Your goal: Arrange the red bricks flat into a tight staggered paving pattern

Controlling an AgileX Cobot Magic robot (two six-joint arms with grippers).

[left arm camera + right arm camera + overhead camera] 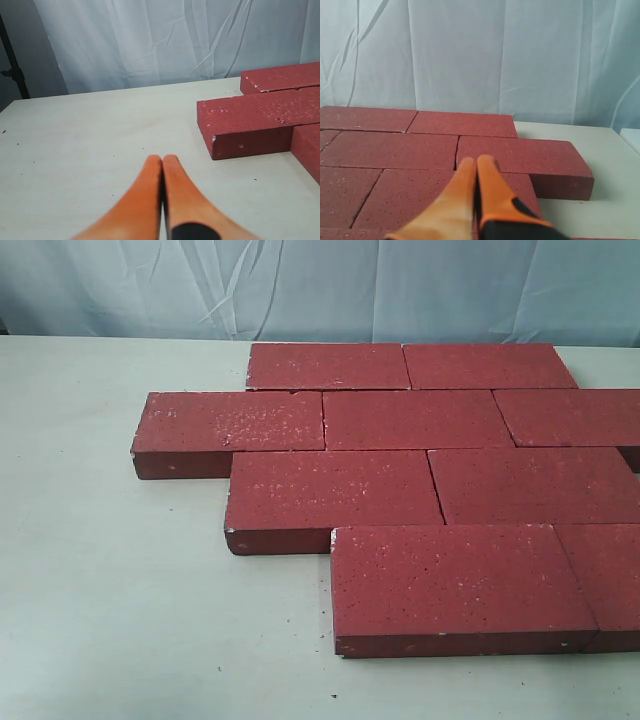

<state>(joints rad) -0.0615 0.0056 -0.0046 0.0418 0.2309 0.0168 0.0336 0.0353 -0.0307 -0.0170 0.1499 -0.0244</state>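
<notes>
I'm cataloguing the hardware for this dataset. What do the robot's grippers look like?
The left gripper has two long, smooth orange fingers tapering to rounded tips, with a black patch near one finger's base. The right gripper looks the same. No cables or markings show, and the exterior view shows neither arm.

Lab rig, cloth bkdrop (300, 285), plain tbl (100, 590)
</notes>
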